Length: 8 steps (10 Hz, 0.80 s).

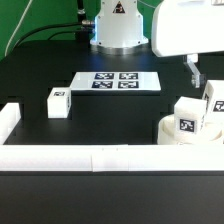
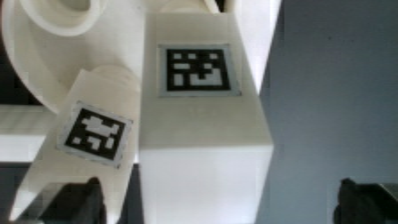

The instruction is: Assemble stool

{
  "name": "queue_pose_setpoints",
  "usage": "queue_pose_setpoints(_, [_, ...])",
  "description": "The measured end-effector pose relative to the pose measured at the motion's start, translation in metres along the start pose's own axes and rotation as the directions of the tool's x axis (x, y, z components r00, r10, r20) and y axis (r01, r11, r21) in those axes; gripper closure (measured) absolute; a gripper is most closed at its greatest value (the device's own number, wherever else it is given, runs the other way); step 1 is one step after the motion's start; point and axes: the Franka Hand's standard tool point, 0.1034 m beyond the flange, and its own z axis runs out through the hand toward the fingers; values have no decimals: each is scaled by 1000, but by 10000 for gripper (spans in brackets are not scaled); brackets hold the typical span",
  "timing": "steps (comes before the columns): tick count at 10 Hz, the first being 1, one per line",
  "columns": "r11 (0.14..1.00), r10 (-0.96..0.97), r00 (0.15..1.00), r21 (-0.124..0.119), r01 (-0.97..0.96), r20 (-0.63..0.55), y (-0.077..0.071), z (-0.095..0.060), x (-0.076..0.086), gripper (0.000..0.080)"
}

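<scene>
At the exterior view's right, the round white seat (image 1: 172, 131) lies on the table. Two tagged leg blocks (image 1: 187, 119) (image 1: 213, 100) stand on it. A third leg block (image 1: 58, 102) stands alone at the left. My gripper (image 1: 196, 80) hangs just above the seat and its blocks. In the wrist view one tagged leg block (image 2: 199, 90) fills the middle, between my dark fingertips (image 2: 80, 200). My gripper (image 2: 222, 200) is open, with a gap on each side of the block. A second tagged leg (image 2: 93, 130) leans beside it, and the seat (image 2: 54, 30) lies behind.
The marker board (image 1: 118, 82) lies in the middle of the black table, in front of the robot base (image 1: 118, 25). Long white border rails run along the front (image 1: 100, 157) and the left side (image 1: 8, 120).
</scene>
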Motion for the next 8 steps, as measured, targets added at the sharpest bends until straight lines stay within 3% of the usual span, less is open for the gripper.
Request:
queue_pose_setpoints(5, [1000,22,933,-11,-19,359,12,10,-12,150])
queue_pose_setpoints(7, [999,32,941,-15,-28,338,7,15,0,150])
queue_pose_setpoints(8, [999,41,940,-18,-37,338,7,15,-2,150])
